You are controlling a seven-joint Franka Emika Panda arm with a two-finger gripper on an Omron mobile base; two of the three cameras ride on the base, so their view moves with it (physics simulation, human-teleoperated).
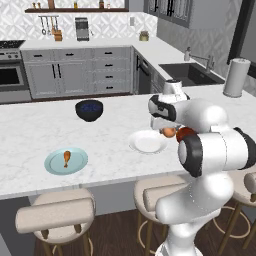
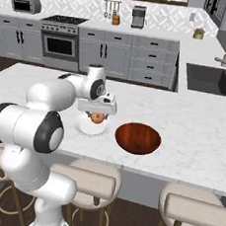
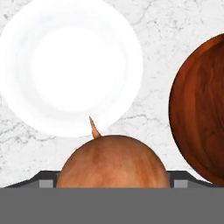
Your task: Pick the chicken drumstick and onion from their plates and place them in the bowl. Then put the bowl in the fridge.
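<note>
We see the gripper [image 2: 98,116] pinching the onion [image 2: 98,117], which hangs lifted clear of the white plate [image 2: 86,128], just above that plate's edge on the side facing the bowl [image 2: 138,137]. From the hand view the onion [image 3: 113,161] sits between the finger tips, its pointed tip aimed toward the white plate [image 3: 70,65] below, and the bowl [image 3: 199,109] lies just beside the plate on the marble tabletop [image 3: 157,26], apart from it.

From the left base view the onion [image 1: 169,131] shows just past the white plate [image 1: 147,142], under the gripper [image 1: 168,129]. A sliver of the bowl [image 1: 186,133] peeks out behind the arm. The chicken drumstick [image 1: 66,158] lies on the blue-green plate [image 1: 66,161], well apart from the white plate along the near edge of the tabletop [image 1: 30,125]. A dark blue bowl [image 1: 89,110] stands farther back on the tabletop, between the two plates and behind them.

Beyond the bowl, the sink [image 2: 208,78] is set into the back counter, and stools [image 2: 193,208] stand along the tabletop's near side.
</note>
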